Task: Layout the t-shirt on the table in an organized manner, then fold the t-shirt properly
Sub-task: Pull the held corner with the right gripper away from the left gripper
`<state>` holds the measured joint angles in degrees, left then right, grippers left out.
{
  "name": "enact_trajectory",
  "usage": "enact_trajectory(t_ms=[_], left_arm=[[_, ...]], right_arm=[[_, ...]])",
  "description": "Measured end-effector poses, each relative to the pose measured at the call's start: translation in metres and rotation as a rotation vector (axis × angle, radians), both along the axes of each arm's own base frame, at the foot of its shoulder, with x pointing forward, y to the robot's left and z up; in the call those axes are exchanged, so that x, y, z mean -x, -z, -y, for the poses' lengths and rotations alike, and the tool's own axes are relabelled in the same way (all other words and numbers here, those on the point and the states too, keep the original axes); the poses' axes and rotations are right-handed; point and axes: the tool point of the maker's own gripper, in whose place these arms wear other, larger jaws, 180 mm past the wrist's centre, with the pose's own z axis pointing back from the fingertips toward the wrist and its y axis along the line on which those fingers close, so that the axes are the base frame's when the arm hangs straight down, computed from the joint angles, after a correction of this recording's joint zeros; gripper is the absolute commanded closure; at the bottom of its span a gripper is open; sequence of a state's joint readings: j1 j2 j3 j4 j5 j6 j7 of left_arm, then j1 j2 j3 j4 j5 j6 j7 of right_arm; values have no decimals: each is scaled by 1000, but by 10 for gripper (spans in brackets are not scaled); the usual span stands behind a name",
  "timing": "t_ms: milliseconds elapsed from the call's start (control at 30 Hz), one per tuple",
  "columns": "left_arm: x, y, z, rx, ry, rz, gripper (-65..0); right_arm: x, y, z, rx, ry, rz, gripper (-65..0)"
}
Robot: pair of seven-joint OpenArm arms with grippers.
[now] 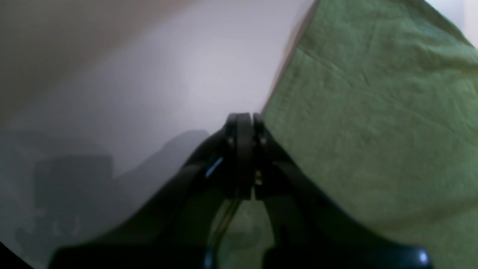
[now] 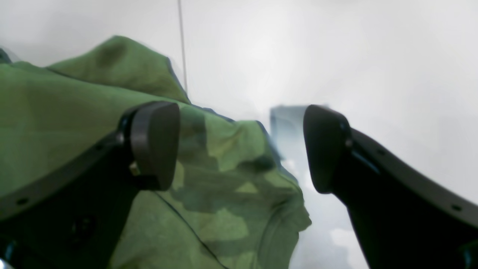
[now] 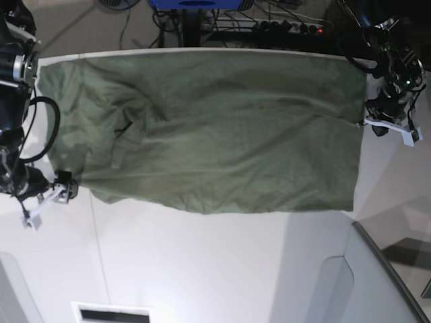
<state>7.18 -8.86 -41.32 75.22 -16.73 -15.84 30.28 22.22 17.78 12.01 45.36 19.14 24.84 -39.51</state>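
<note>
The olive-green t-shirt (image 3: pixel 222 128) lies spread wide across the far half of the white table (image 3: pixel 202 269), with some wrinkles on its left part. My left gripper (image 3: pixel 369 122) sits at the shirt's right edge. In the left wrist view its fingers (image 1: pixel 242 123) are pressed together right at the cloth's edge (image 1: pixel 373 112), which looks pinched there, with green showing beneath them. My right gripper (image 3: pixel 65 185) is at the shirt's lower left corner. It stands open (image 2: pixel 239 149), its fingers wide apart over a rumpled end of the shirt (image 2: pixel 224 160), holding nothing.
A grey translucent panel (image 3: pixel 380 276) rises at the near right corner of the table. Cables and a power strip (image 3: pixel 289 27) lie on the floor behind the far edge. A thin dark seam (image 2: pixel 182 45) runs across the tabletop. A slot (image 3: pixel 111 313) sits at the near edge.
</note>
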Motion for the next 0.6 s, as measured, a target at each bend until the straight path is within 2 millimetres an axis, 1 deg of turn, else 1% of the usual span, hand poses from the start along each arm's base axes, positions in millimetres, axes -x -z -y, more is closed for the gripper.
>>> enact_trajectory(t_ms=[267,433,600], left_arm=[[0,0,0,-1,0,1,0],[2,1,0,-1,0,-3,0],[2,1,0,-1,0,-4,0]], right_arm=[[7,6,0,0,0,-14,-488],[16,19,-7,-27,9,-53,-488],[15,20,-12,-34,6,-49,-486]])
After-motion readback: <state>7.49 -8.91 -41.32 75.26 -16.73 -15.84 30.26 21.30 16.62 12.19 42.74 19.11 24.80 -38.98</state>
